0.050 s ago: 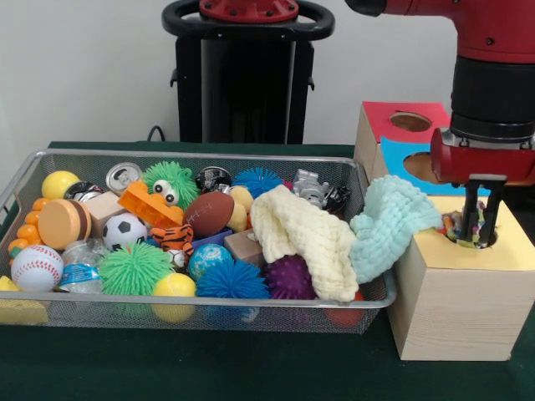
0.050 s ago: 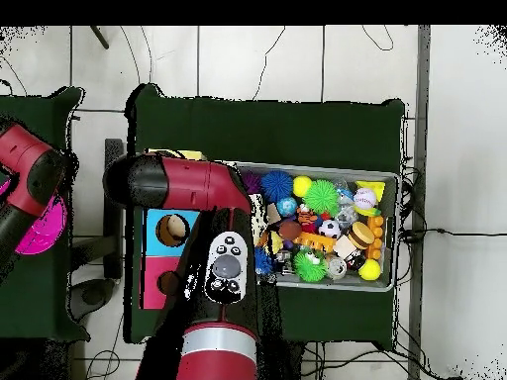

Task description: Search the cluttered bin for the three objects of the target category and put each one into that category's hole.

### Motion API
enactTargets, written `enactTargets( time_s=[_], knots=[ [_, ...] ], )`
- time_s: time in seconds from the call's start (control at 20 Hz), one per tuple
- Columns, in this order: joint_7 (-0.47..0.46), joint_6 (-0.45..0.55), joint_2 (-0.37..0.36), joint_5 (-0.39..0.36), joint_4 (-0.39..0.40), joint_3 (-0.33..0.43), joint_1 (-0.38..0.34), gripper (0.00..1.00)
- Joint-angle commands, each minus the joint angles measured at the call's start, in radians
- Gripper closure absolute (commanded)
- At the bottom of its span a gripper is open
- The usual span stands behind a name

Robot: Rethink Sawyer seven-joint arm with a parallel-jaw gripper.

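At the right end of the table, front view, the gripper (image 1: 479, 219) hangs over the round hole (image 1: 471, 235) of the yellow-top wood box (image 1: 456, 292). Its two black fingers go down into the hole, w/ a small multicolour thing (image 1: 465, 225) between them at the hole's mouth; I cannot tell if the jaws grip it or are apart. What the thing is, too small to say.

Behind this box stand a blue-top box (image 1: 407, 159) and a red-top box (image 1: 399, 121), each w/ one round hole.

The wire mesh bin (image 1: 192, 313) is left of the boxes, very full: baseball (image 1: 36, 267), soccer ball (image 1: 124, 229), small brown football (image 1: 208, 214), green spiky ball (image 1: 132, 269), blue spiky ball (image 1: 231, 281), purple spiky ball (image 1: 289, 277), yellow ball (image 1: 60, 185), orange block (image 1: 149, 205), tiger toy (image 1: 173, 238), a can (image 1: 123, 176). A cream cloth (image 1: 303, 238) lies on the right part, and a mint cloth (image 1: 387, 224) hangs over the bin's right rim, touching the yellow box.

Overhead view: the red arm (image 2: 213, 257) covers the yellow box and the gripper, so hole and fingers show only from the front. But it shows the blue box top (image 2: 163, 230) beside the arm, and the bin (image 2: 388, 233) on the green table (image 2: 297, 129), its left end partly hidden by the arm
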Motion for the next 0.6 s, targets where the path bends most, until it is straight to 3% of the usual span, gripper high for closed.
enactTargets(
  time_s=[0.05, 0.6],
  knots=[
    [0.214, 0.149, 0.031, 0.037, 0.043, 0.021, -0.026, 1.00],
    [0.191, 0.240, 0.051, 0.027, 0.049, 0.028, -0.039, 1.00]
  ],
)
